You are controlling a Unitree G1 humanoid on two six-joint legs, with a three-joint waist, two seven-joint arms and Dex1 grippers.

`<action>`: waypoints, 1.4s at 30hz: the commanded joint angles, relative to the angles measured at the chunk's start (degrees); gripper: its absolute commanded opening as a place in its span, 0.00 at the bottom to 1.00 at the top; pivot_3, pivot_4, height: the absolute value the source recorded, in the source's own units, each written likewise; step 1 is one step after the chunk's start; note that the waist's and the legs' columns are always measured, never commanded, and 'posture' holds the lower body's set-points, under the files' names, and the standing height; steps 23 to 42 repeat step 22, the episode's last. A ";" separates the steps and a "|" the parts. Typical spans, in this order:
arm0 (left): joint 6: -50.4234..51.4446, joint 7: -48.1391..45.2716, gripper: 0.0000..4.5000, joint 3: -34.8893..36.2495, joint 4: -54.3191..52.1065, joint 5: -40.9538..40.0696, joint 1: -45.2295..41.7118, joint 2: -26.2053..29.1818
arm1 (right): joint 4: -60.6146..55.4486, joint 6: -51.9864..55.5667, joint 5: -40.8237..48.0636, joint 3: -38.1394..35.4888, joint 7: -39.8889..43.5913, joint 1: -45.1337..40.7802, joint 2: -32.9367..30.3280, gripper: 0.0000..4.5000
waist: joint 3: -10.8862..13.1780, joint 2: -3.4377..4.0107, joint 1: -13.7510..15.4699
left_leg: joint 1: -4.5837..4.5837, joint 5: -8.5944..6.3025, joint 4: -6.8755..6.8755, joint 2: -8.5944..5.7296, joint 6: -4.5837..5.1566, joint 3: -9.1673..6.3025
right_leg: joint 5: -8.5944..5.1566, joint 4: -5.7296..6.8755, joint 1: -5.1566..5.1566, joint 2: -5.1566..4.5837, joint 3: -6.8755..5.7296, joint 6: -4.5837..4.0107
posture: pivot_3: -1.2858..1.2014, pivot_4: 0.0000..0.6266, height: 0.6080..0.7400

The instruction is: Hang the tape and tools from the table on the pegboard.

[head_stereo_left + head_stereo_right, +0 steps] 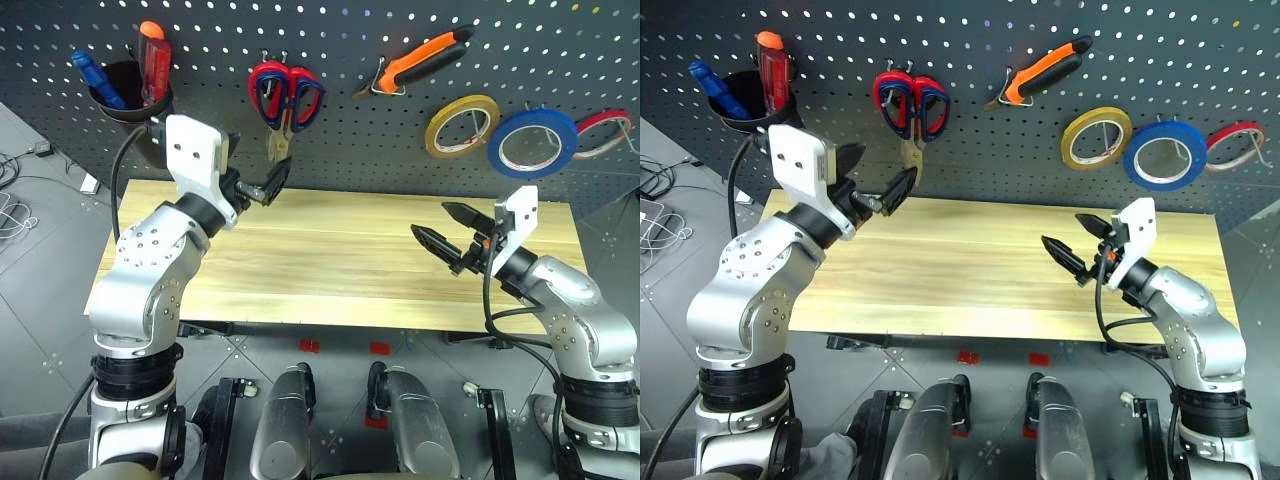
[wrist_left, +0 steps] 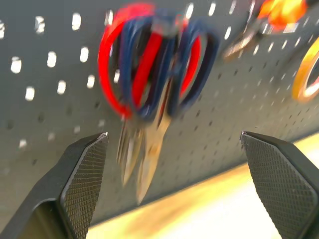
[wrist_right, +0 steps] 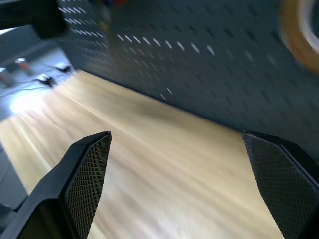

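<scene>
Over the table (image 1: 330, 265), both hands hover open.

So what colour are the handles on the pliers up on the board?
Orange and black, on the pliers; clearest in the left eye view.

Head views are bright and evenly lit, sharp throughout; the wrist views smear with motion blur, the scissors (image 2: 154, 94) streaked; the desk (image 3: 164, 169) looks washed and soft.
</scene>
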 commanded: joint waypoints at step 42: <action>-24.26 -5.97 0.99 3.76 30.50 5.79 11.02 -0.63 | 28.29 -21.40 -7.83 -4.95 2.92 1.62 -4.25 1.00 | -3.45 0.17 0.08 | 0.02 0.01 -0.06 -0.19 0.04 0.05 | -0.01 -0.06 0.06 -0.01 -0.03 0.01 | 0.52 0.43 1.00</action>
